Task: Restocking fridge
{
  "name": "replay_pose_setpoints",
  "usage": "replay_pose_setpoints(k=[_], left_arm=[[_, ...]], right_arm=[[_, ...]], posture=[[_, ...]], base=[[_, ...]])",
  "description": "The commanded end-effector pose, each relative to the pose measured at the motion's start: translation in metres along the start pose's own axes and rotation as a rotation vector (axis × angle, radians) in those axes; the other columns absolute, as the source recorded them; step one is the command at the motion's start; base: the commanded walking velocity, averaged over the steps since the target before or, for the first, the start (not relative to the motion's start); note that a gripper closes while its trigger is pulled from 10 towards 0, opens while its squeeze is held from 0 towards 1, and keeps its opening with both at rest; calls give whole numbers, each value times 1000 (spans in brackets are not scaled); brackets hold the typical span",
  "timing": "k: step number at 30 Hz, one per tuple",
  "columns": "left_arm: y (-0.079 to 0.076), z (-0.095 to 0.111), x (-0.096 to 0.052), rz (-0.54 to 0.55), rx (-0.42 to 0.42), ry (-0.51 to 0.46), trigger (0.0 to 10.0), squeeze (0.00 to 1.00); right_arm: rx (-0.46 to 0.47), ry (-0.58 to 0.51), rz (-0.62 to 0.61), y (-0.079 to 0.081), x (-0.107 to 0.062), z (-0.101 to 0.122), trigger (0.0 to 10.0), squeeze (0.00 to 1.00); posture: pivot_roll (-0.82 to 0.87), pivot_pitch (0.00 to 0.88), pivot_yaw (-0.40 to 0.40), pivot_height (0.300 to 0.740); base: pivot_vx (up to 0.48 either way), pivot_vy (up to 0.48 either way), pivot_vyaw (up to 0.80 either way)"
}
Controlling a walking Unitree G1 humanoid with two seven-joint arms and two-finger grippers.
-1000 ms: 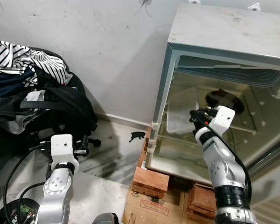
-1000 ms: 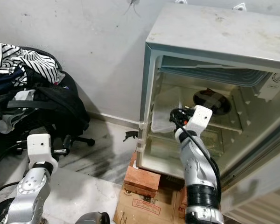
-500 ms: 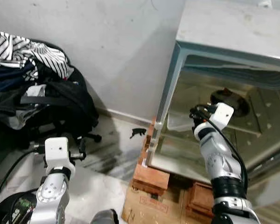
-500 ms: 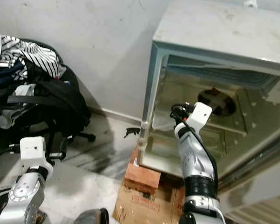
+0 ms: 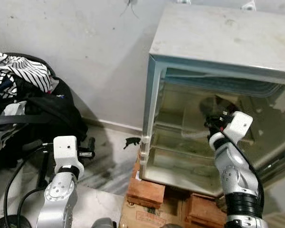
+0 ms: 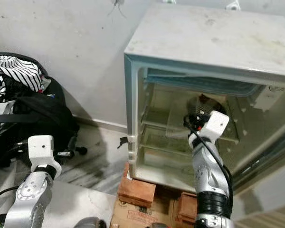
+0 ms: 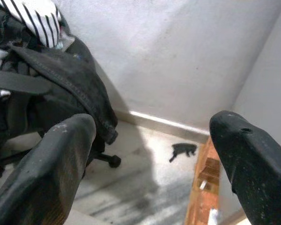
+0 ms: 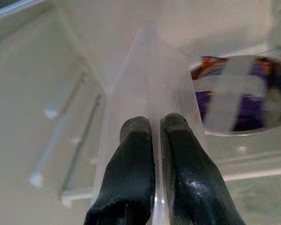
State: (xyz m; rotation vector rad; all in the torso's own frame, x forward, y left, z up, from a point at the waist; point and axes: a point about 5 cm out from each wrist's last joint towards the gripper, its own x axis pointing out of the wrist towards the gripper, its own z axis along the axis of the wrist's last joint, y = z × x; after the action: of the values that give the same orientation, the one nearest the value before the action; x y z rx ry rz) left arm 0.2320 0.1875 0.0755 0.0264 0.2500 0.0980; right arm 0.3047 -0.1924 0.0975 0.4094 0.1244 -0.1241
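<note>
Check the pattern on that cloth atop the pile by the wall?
Black and white stripes on the cloth; clearest in the left eye view.

Grey wall, streaked floor.

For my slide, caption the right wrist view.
Right gripper pinching the clear bin inside the fridge.

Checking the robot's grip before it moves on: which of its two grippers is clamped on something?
The right gripper, inside the fridge, is shut on the clear bin's wall. The left gripper hangs open over the floor, holding nothing.
</note>
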Motion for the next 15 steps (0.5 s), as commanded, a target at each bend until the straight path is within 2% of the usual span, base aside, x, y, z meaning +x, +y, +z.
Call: replay_pose_setpoints(k=[1, 7, 15], left_arm=[[3, -7, -1, 17, 9, 44, 10000, 0], [3, -5, -1, 11, 2, 35, 10000, 0], [5, 2, -10, 10, -1, 26, 10000, 0]], right_arm=[[-4, 18, -10, -1, -3, -3, 10000, 0], [7, 36, -14, 0, -3, -7, 10000, 0], [69, 41, 12, 22, 11, -6, 10000, 0]], posture=[[36, 70, -33, 740], [43, 72, -33, 740], [85, 120, -43, 740]], base=[[0, 0, 0], [0, 0, 0], [0, 0, 0]])
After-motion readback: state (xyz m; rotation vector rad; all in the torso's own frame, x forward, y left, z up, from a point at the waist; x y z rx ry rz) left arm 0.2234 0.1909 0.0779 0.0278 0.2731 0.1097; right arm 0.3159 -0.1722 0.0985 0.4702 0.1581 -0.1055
